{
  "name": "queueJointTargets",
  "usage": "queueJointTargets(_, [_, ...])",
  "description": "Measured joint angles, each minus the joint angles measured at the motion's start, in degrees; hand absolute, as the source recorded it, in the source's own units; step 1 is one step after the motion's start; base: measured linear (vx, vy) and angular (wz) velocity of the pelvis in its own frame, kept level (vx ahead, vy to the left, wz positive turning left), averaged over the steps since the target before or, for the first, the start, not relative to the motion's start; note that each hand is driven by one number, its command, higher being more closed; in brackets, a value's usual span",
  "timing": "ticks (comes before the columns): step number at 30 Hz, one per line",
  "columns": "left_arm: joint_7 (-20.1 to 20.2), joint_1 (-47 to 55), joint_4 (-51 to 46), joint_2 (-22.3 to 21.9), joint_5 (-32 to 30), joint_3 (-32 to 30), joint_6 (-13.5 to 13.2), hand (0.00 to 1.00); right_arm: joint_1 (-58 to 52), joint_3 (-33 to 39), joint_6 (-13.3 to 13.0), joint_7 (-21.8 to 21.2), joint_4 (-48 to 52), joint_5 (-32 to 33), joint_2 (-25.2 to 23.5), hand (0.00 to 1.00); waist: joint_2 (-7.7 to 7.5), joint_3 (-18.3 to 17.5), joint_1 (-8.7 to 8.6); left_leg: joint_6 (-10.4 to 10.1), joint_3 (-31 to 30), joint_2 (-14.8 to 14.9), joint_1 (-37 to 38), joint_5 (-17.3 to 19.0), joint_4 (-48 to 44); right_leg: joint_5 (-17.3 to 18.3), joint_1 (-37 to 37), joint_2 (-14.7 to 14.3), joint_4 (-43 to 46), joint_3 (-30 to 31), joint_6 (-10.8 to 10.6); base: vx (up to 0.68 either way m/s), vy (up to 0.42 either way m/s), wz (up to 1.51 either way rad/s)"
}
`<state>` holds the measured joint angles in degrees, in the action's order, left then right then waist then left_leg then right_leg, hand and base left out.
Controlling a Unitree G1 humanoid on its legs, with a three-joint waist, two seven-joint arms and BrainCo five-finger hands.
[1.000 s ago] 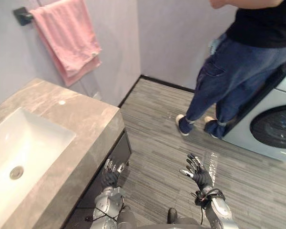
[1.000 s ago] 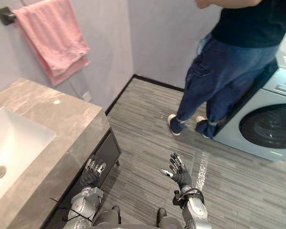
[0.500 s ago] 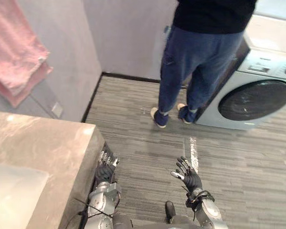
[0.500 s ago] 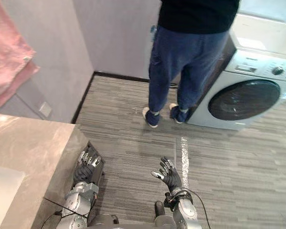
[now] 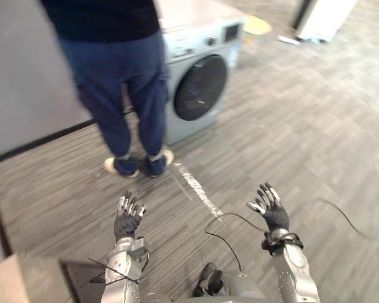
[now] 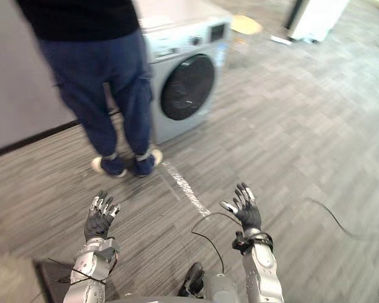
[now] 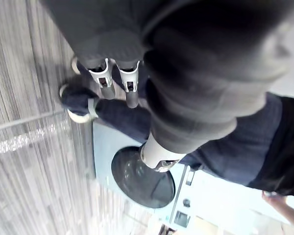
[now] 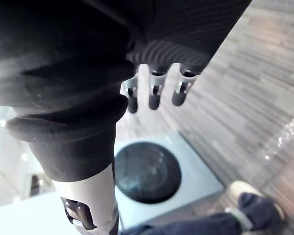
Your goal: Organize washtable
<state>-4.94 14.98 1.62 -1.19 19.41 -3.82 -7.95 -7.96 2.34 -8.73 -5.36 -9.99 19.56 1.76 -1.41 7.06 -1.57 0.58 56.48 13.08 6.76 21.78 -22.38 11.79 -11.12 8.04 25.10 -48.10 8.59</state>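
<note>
My left hand (image 5: 127,218) hangs low over the grey plank floor, fingers straight and spread, holding nothing. My right hand (image 5: 271,211) is raised at the lower right, palm facing away, fingers spread, also empty. A beige corner of the washtable (image 5: 3,281) shows at the lower left edge. Past the fingers (image 7: 130,88) in the left wrist view I see the person's shoes and the washing machine's door. The right wrist view has straight fingertips (image 8: 157,95) over the floor.
A person in dark blue trousers (image 5: 123,104) stands close ahead on the left, against a white washing machine (image 5: 199,79) with a round dark door. A white unit (image 5: 322,16) stands at the far right. Open plank floor (image 5: 303,126) lies to the right.
The camera has swung right: the washtable, sink and pink towel have left the picture, and more open floor has come in. Both hands stay open and empty.
</note>
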Motion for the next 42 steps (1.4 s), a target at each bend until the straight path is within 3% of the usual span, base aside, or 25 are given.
queueJointTargets(1, [0.0,-0.6,0.1,0.0,0.0,-0.2,0.0,0.00,-0.3,-0.7,0.2,-0.1,-0.3,0.0,0.0,0.00,-1.87,-0.3,-0.37,-0.1,1.6,-1.2,0.0,0.1,-0.6,-0.8,1.5,1.8,-2.7,1.0,-4.5,0.04,-0.077,-0.80])
queueJointTargets(2, [-0.1,-1.0,1.0,-0.3,-0.2,-0.4,0.1,0.00,-0.1,-1.2,0.4,-0.3,-0.4,-0.1,-0.1,0.00,-1.39,-0.1,0.08,-0.4,2.2,-0.2,0.0,0.3,-1.5,-2.1,1.3,-0.2,-4.2,2.2,-3.0,0.05,-0.125,-0.95])
queueJointTargets(4, [0.0,-0.8,2.9,-1.4,-2.8,0.1,0.8,0.00,-1.8,-1.6,0.3,-1.1,0.5,-0.1,-0.1,0.00,-0.83,0.0,-0.80,-0.6,2.7,4.9,-0.1,0.2,-8.3,-5.5,4.9,-6.3,-13.8,4.4,-1.8,0.04,-0.134,-0.77])
queueJointTargets(8, [2.1,-0.3,5.0,-1.7,-3.3,4.4,1.6,0.00,-5.1,2.5,-0.1,-1.0,3.3,0.2,-0.2,0.00,-0.69,-0.1,-1.61,-1.2,3.7,8.6,-0.2,0.6,-9.5,-6.3,6.5,-8.5,-16.9,7.5,-1.8,0.01,-0.008,-0.47])
queueJointTargets(12, [3.6,0.0,7.1,-2.0,-1.9,4.9,2.6,0.00,-7.1,3.7,0.1,0.0,2.8,3.1,-0.4,0.00,0.65,-0.7,-2.61,-1.5,6.0,11.2,2.1,-1.1,-13.5,-8.6,8.1,-11.1,-20.4,13.0,-2.5,0.01,0.109,-0.69])
queueJointTargets(14, [3.3,0.0,7.5,-1.7,-1.3,4.1,2.7,0.00,-7.5,3.3,0.2,0.4,2.2,5.0,-0.5,0.00,1.36,-0.6,-2.53,-1.1,5.8,14.5,2.2,-4.2,-21.6,-9.6,9.3,-11.8,-21.7,16.2,-2.5,0.01,0.156,-0.97])
queueJointTargets(16, [2.6,0.7,7.5,-1.6,-1.0,3.6,2.7,0.00,-8.8,2.4,0.3,0.4,2.3,5.7,-0.2,0.00,1.76,-0.4,-2.55,2.0,1.6,17.1,1.6,-12.1,-30.9,-10.5,11.8,-12.2,-23.4,21.0,-3.0,0.03,0.116,-1.19])
queueJointTargets(17, [2.1,1.6,7.3,-1.6,-0.9,3.0,2.7,0.00,-9.1,0.9,0.3,0.2,2.5,5.7,0.1,0.00,1.90,-0.5,-2.34,7.3,-4.9,17.4,-1.2,-20.4,-36.1,-10.7,12.7,-12.0,-23.3,26.0,-3.0,0.07,0.184,-1.91])
queueJointTargets(18, [1.5,2.6,7.2,-1.5,-0.8,2.8,2.5,0.00,-8.8,-0.4,0.3,0.1,2.4,5.7,0.3,0.00,2.46,-0.6,-1.18,9.2,-15.7,15.2,-6.6,-15.8,-39.0,-11.1,12.3,-12.1,-22.9,31.3,-3.4,0.06,0.241,-2.17])
queueJointTargets(19, [1.0,2.7,7.2,-1.7,-0.3,2.9,2.5,0.00,-8.7,-0.4,0.4,0.1,2.3,5.7,0.4,0.00,3.24,-0.8,-0.49,7.4,-22.2,13.2,-9.4,-12.6,-39.5,-11.0,11.5,-12.3,-22.2,34.2,-3.2,0.05,0.250,-2.57])
queueJointTargets(20, [-0.1,3.1,7.1,-2.0,0.3,2.8,2.4,0.00,-8.2,-0.6,0.5,0.1,1.4,5.7,0.5,0.00,3.77,-0.6,0.79,4.5,-32.4,9.2,-13.0,-8.6,-38.3,-11.1,10.3,-12.4,-20.7,39.8,-3.5,0.01,0.238,-2.38])
queueJointTargets(21, [-0.6,3.7,6.9,-1.9,0.4,2.6,2.4,0.00,-7.3,-1.0,0.5,0.0,0.3,5.7,0.5,0.00,3.52,-0.5,1.11,3.3,-37.7,7.5,-14.6,-6.7,-36.0,-11.4,9.6,-12.3,-19.7,43.7,-3.9,0.02,0.332,-2.58])
queueJointTargets(23, [-1.0,4.0,6.7,-2.0,0.4,2.0,2.2,0.00,-7.3,-1.8,0.6,0.1,-0.6,5.7,-0.1,0.00,2.69,0.0,0.97,1.5,-46.0,4.6,-16.0,-5.3,-27.4,-11.0,8.5,-11.2,-18.2,50.3,-5.1,-0.03,0.311,-1.82])
queueJointTargets(24, [-1.3,4.1,6.5,-2.2,0.3,1.8,1.9,0.00,-7.2,-1.8,0.5,0.0,-0.6,5.7,0.3,0.00,2.37,0.1,0.70,0.9,-51.7,2.1,-15.7,-5.1,-18.4,-10.2,6.7,-10.4,-16.5,54.6,-6.4,-0.11,0.369,-1.78])
queueJointTargets(25, [-1.4,4.1,5.7,-2.4,0.3,1.8,1.8,0.00,-7.2,-1.8,0.5,0.0,-0.5,5.7,1.6,0.00,3.14,0.0,0.73,-0.1,-56.7,0.0,-13.9,-5.7,-6.7,-9.2,4.3,-10.1,-15.0,57.6,-8.4,-0.15,0.457,-1.75])
queueJointTargets(26, [-1.4,4.1,5.1,-2.9,0.3,1.9,1.6,0.00,-7.1,-1.8,0.5,-0.1,-0.4,5.6,2.5,0.00,4.38,-0.1,0.73,-3.8,-59.1,-0.3,-13.5,-4.8,-1.2,-9.3,3.5,-10.6,-15.0,58.7,-9.4,-0.06,0.441,-1.69])
queueJointTargets(27, [-1.7,4.0,4.8,-2.5,0.4,0.9,0.7,0.00,-7.3,-1.6,1.1,-0.2,-2.0,5.7,2.8,0.00,4.58,0.2,-0.08,-6.7,-57.0,-2.2,-12.2,-4.7,0.0,-10.6,3.9,-8.9,-16.7,62.8,-12.0,0.04,0.410,-1.03])
queueJointTargets(28, [-1.7,4.0,3.8,-1.9,0.4,0.9,-0.1,0.00,-8.4,-1.7,1.4,-0.7,-2.0,5.9,2.0,0.00,2.80,0.1,-0.97,-5.9,-55.5,-4.0,-12.1,-5.4,0.5,-11.6,4.3,-7.6,-16.9,63.7,-13.4,0.11,0.367,-0.86])
queueJointTargets(31, [-1.4,4.3,2.3,-1.9,0.3,2.9,-0.5,0.00,-10.6,-1.2,2.5,-1.3,-0.5,7.0,-0.8,0.00,1.03,-0.1,-0.75,-3.7,-49.5,-6.0,-10.9,-4.7,-0.8,-14.8,4.5,-4.8,-19.9,66.0,-16.2,0.03,0.288,-0.63])
queueJointTargets(37, [-0.3,5.2,-1.0,-1.9,0.2,4.7,-0.3,0.00,-11.5,-3.0,2.7,-2.8,2.7,7.5,-3.0,0.00,0.15,-0.6,-0.65,-1.9,-37.7,-7.2,-7.9,-2.8,0.4,-18.3,2.0,-3.8,-21.7,71.0,-17.7,-0.05,0.194,-0.99])
queueJointTargets(38, [0.0,4.9,-1.2,-1.8,0.2,5.1,-0.2,0.00,-11.6,-3.3,2.8,-2.8,2.7,7.5,-3.1,0.00,0.17,-0.6,-0.74,-1.7,-36.3,-7.2,-7.4,-2.6,0.3,-18.9,1.8,-3.6,-21.7,71.1,-17.7,-0.05,0.117,-0.59])
queueJointTargets(40, [0.0,4.3,-1.2,-1.9,0.2,5.6,-0.1,0.00,-12.1,-3.8,3.1,-2.9,2.4,7.5,-3.1,0.00,0.36,-0.5,-0.58,-1.6,-35.0,-6.4,-6.8,-2.7,0.4,-20.6,1.6,-3.6,-21.7,64.3,-15.5,-0.05,0.060,-0.44])
queueJointTargets(42, [-0.2,4.3,-1.0,-2.3,0.2,5.9,0.0,0.00,-10.7,-5.3,3.1,-3.4,2.3,7.3,-2.6,0.00,0.78,0.0,-0.04,-1.3,-32.9,-5.5,-6.0,-3.1,0.9,-15.9,-1.6,-1.3,-13.0,49.5,-10.3,-0.05,0.006,-0.41])
